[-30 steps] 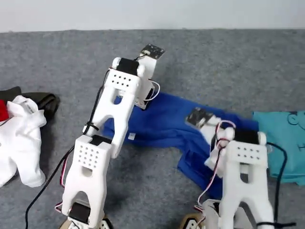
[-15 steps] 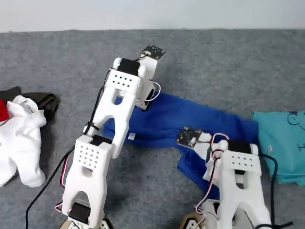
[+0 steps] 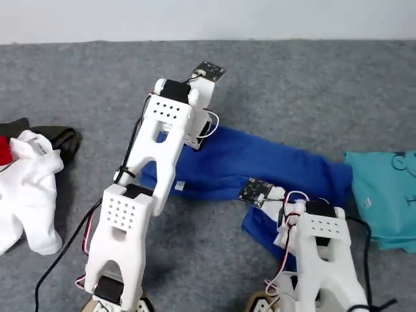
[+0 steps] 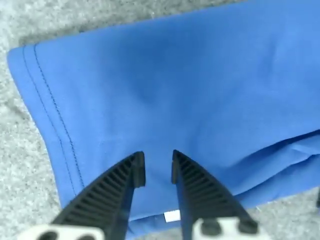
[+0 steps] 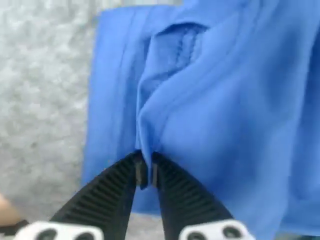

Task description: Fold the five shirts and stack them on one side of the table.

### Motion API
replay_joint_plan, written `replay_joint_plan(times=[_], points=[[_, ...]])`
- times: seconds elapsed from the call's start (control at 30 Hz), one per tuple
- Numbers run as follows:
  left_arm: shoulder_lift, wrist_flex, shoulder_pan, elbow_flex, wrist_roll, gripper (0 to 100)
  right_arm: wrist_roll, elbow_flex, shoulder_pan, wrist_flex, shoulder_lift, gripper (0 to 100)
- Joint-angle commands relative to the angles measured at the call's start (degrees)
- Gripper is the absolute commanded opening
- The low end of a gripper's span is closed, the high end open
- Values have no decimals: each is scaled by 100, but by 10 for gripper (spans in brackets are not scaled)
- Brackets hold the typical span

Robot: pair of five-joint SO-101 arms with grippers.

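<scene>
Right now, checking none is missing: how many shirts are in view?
5: blue shirt mid-table, teal shirt far right, white shirt left, dark shirt behind it, red shirt mostly hidden at the left edge.

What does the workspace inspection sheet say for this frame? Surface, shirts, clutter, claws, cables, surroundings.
Surface: grey table cover, flat.
Job's things: blue shirt mid-table, partly folded; teal shirt at the edge past the right arm; white shirt crumpled at the opposite edge, with a dark garment and a red garment beside it.
Clutter: nothing seen.
Claws: left claw open over the blue shirt near its hem; right claw shut on a fold of the blue shirt.
Cables: black cable beside the left arm; red and white wires on the right arm.
Surroundings: pale wall behind.
</scene>
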Motion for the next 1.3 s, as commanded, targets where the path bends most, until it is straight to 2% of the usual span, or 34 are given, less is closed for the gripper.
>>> replay_joint_plan(times=[0.0, 0.1, 0.2, 0.33, 0.5, 0.73, 0.83, 1.1, 1.27], points=[[-70, 123, 44, -22, -97, 98, -62, -492, -4, 145, -154, 9], [-70, 123, 35, -22, -97, 98, -343, -1284, -4, 796, -154, 9], [-70, 123, 35, -22, -97, 98, -404, -1837, 13, 840, -101, 9], [-70, 123, 35, -22, -97, 98, -431, -1881, 4, 207, -92, 9], [-70, 123, 44, -22, -97, 98, -967, -1873, 110, -866, 13, 9], [-62, 123, 44, -13, -97, 98, -1310, -1890, 84, -1886, 673, 9], [-62, 123, 44, -13, -97, 98, -1248, -1916, 13, -1323, 673, 9], [-62, 123, 44, -13, -97, 98, -993, -1916, -66, 1534, 347, 9], [-62, 123, 44, -13, -97, 98, -985, -1916, -242, 2501, 233, 9]])
